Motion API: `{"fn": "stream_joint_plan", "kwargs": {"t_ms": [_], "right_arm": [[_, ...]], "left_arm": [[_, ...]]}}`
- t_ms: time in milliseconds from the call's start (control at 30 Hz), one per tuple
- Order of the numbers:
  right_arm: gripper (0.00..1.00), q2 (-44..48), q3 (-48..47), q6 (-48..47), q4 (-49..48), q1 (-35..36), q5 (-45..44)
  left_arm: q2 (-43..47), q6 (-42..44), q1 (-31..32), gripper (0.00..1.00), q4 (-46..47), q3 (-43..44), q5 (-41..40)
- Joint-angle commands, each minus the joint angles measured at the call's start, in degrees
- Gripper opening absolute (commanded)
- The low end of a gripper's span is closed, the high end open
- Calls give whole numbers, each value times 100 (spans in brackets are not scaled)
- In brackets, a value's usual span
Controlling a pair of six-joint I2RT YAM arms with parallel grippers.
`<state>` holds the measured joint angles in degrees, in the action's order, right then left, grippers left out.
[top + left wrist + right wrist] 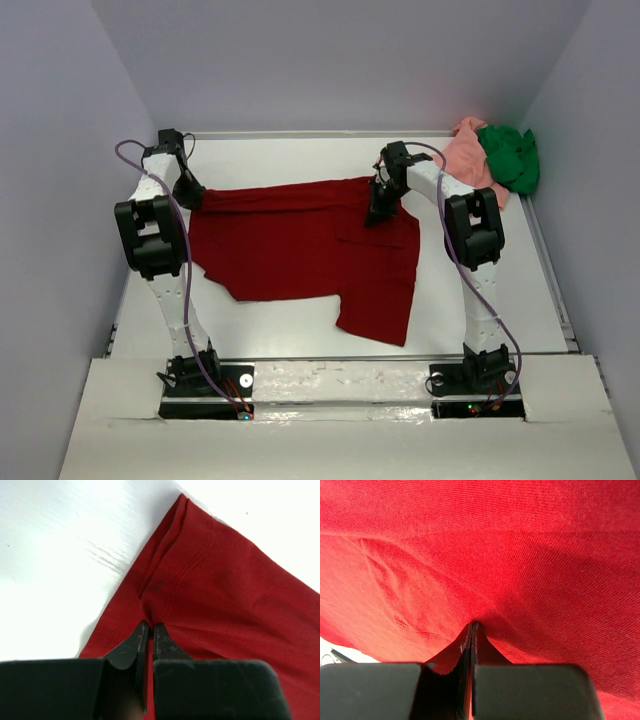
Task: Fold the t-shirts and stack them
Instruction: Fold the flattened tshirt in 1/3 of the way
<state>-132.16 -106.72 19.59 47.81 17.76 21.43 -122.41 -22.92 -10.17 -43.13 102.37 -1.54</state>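
The left hand (150, 629) has its two fingers pressed almost together on a pinch of the dark red t-shirt (290, 250), at the cloth's far left corner, close to a stitched hem. The right hand (472, 628) is clamped tight on the same shirt near its far right edge (the cloth puckers to a point right at the fingertips). Between the two hands the shirt's far edge runs roughly straight. The rest lies spread flat on the white surface (270, 160), with one part reaching toward the near edge on the right. In the far right corner, well apart from it, the salmon pink t-shirt (468, 155) and the bright green t-shirt (510, 155) lie crumpled and touching, the green one nearer the wall.
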Motion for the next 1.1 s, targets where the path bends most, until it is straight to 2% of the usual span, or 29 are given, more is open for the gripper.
{"fn": "stream_joint_plan", "kwargs": {"t_ms": [0, 300, 367, 400, 500, 567, 633, 833, 967, 1067], "right_arm": [[0, -258, -112, -149, 228, 70, -157], [0, -302, -156, -167, 316, 70, -183], [0, -310, -156, -175, 317, 70, -166], [0, -319, -174, -167, 325, 70, -166], [0, -319, -183, -167, 325, 70, -157], [0, -328, -192, -158, 334, 70, -148], [0, -328, -192, -158, 343, 70, -139], [0, -319, -183, -140, 343, 70, -95], [0, -337, -235, -131, 343, 70, -69], [0, -389, -306, -105, 334, 70, -16]], "left_arm": [[-63, 147, 7, 1, -309, 327, -267], [-116, 288, -107, 2, -371, 275, -364], [-108, 314, -143, 8, -345, 231, -364], [-116, 323, -151, 13, -345, 205, -364], [-116, 349, -178, 49, -318, 126, -391], [-73, 341, -187, 70, -309, 82, -417], [41, 349, -187, 79, -231, 55, -365], [603, 358, -178, 80, -336, 117, 31], [1385, 315, -187, 79, -327, -497, 345], [2105, 148, -178, 79, -161, -1454, 645]]}}
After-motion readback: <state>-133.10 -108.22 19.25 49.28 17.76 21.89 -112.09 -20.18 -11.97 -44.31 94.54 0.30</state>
